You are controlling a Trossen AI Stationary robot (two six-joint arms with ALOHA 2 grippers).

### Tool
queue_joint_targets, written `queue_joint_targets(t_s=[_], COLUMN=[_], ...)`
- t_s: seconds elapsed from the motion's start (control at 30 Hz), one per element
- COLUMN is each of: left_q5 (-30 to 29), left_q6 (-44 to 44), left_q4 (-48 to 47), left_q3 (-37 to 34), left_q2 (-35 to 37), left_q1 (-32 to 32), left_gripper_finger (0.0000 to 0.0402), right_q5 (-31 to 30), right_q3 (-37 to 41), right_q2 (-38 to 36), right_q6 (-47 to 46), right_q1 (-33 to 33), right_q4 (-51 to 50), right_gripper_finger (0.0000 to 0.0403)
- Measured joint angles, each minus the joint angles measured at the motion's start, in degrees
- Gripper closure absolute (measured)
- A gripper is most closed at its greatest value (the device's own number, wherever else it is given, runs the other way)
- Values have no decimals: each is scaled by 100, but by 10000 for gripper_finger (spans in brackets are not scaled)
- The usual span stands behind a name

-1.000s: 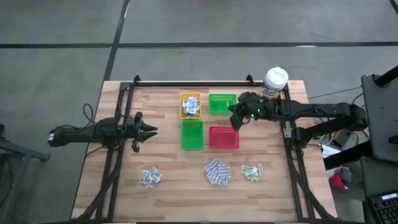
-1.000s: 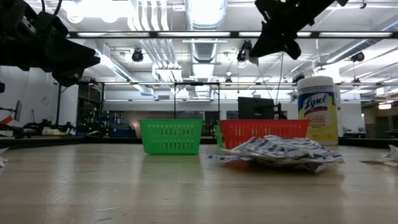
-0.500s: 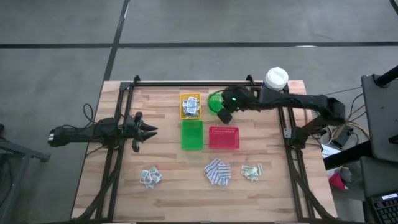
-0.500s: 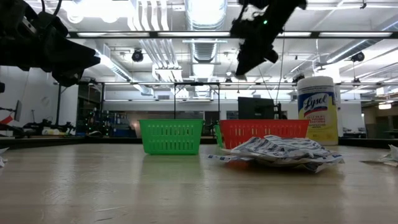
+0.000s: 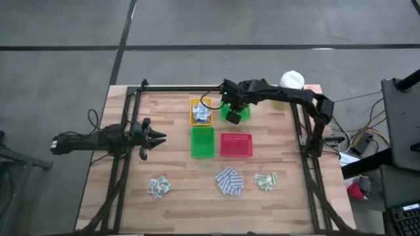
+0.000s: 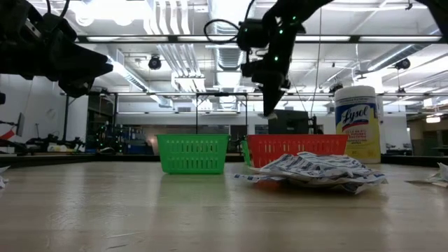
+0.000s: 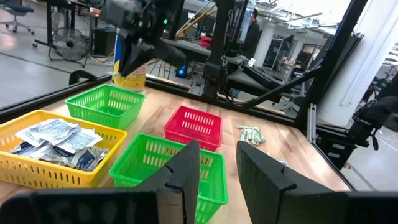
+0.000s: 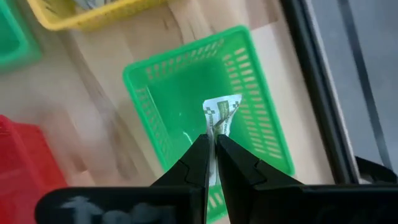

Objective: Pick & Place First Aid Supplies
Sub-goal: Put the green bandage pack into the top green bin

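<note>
Right tool (image 8: 214, 138): clenched on pale green strip (image 8: 221, 112), hanging over far green tray (image 8: 261, 118), likely for sorted drop-off.
Left tool (image 7: 217, 163): idle above worktop (image 5: 177, 203), fingers apart, nothing held.
3 packet piles (image 5: 229, 181) near front edge, unsorted.

Wooden table (image 5: 177, 203) with four small trays, a yellow canister (image 5: 290, 84), and three packet heaps.
</note>
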State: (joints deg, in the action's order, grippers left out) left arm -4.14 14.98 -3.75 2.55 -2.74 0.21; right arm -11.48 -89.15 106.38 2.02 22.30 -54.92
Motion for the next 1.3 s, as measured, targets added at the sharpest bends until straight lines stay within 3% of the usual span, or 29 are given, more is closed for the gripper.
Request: queue_joint_targets(t_s=[0.63,1.07,1.3], left_q5=[0,-39,-37], left_q6=[0,0,1], left_q4=[-6,-6,-9], left_q3=[0,0,0], left_q2=[0,0,0], left_q1=[0,0,0], left_gripper_finger=[293,293,293], right_q5=[3,-3,75], right_q3=[40,-122,-915], right_q2=[999,960,888], right_q6=[320,455,245], right_q1=[366,401,340], right_q4=[-60,-102,-1238], right_gripper_finger=[374,299,278])
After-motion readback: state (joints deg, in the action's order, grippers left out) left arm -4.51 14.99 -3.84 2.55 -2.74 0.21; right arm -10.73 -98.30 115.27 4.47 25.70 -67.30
